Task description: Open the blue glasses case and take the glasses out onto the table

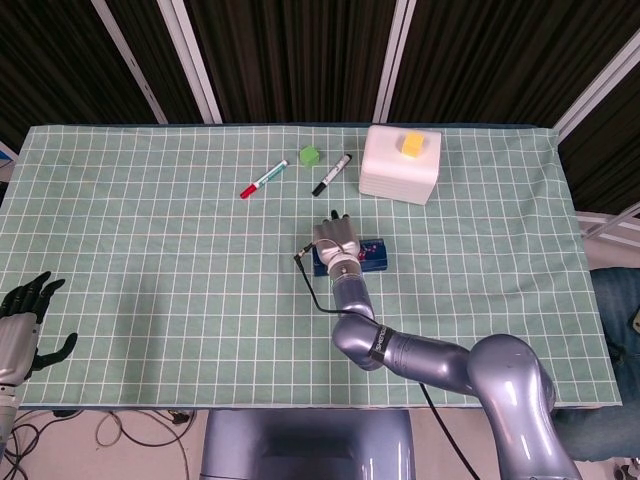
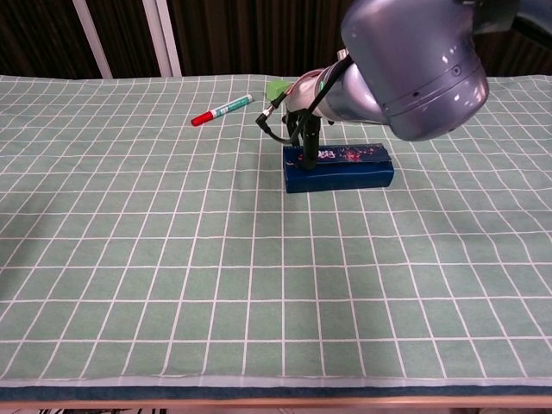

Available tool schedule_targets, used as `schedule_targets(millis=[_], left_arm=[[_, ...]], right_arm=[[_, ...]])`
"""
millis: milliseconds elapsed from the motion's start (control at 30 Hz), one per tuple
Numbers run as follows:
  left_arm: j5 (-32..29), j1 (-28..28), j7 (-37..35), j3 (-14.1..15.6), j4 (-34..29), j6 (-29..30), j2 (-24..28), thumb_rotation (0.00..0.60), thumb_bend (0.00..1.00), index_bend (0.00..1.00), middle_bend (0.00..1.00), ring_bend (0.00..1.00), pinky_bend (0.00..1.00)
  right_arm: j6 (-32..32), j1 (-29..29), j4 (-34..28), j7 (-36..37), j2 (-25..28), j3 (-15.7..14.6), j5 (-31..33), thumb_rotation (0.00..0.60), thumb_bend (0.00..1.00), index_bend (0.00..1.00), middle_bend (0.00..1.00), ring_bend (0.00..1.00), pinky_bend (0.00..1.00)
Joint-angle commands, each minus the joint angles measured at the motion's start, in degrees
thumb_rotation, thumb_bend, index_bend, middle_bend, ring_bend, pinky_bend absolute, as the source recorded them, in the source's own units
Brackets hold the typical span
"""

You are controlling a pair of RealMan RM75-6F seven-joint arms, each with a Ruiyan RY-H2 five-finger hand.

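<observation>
Blue glasses case (image 2: 338, 169) lay flat near table centre, lid down, long side across the view, on green checked cloth (image 1: 150, 260). Wide bare cloth all around it, most of it toward the near edge and the left side; far edge and right edge well apart from it. Case dark blue, box-shaped, with a small red and white print on top.

Right hand (image 1: 335, 238) sat over the case's left end, fingers (image 2: 306, 142) pointing down onto the top there, touching or just above — couldn't tell which. Grip not readable: couldn't tell whether pinching, spread or pressed together, since the wrist covered it from above and the arm blocked part of the chest view.

Left hand (image 1: 25, 315) rested at the near left table edge, well apart from the case, dark fingers spread, holding nothing.

Beyond the case: red-capped marker (image 1: 263, 180), green block (image 1: 309, 155), black-capped marker (image 1: 332, 174), then white box (image 1: 400, 170) with a yellow piece (image 1: 412, 144) on top, near the far edge.
</observation>
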Motion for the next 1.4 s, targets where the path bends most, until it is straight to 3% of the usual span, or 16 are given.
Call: schedule_targets(millis=[33, 167, 300, 867, 1100, 1400], left_arm=[[0.0, 0.0, 0.0, 0.0, 0.0, 0.0, 0.0, 0.6, 0.31, 0.1, 0.0, 0.0, 0.0], [-0.1, 0.0, 0.2, 0.0, 0.0, 0.0, 0.0, 0.6, 0.31, 0.1, 0.0, 0.0, 0.0], [-0.3, 0.0, 0.3, 0.0, -0.1, -0.1, 0.0, 0.6, 0.31, 0.1, 0.0, 0.0, 0.0], [-0.8, 0.0, 0.5, -0.1, -0.4, -0.3, 0.1, 0.6, 0.31, 0.1, 0.0, 0.0, 0.0], [-0.8, 0.0, 0.5, -0.1, -0.3, -0.2, 0.1, 0.6, 0.31, 0.1, 0.0, 0.0, 0.0], [-0.7, 0.0, 0.8, -0.1, -0.2, 0.0, -0.2, 0.6, 0.31, 0.1, 0.0, 0.0, 0.0]], right_arm=[[0.5, 0.0, 0.7, 0.6, -0.7, -0.4, -0.2, 0.6, 0.65, 0.38, 0.25, 0.09, 0.19], [1.7, 0.2, 1.6, 1.2, -1.6, -0.4, -0.6, 0.6, 0.46, 0.3, 0.25, 0.09, 0.19], [3.0, 0.0, 2.9, 3.0, -2.7, -0.1, -2.4, 0.6, 0.37, 0.22, 0.24, 0.09, 0.19], [4.2, -1.0, 9.1, 4.7, -6.9, 0.4, -6.0, 0.6, 0.36, 0.18, 0.24, 0.09, 0.19], [6.3, -2.5, 13.6, 12.0, -9.8, 1.2, -13.6, 0.6, 0.35, 0.18, 0.23, 0.09, 0.19], [8.7, -6.1, 6.5, 17.2, -5.7, 2.6, -20.8, 0.6, 0.29, 0.18, 0.2, 0.08, 0.19]])
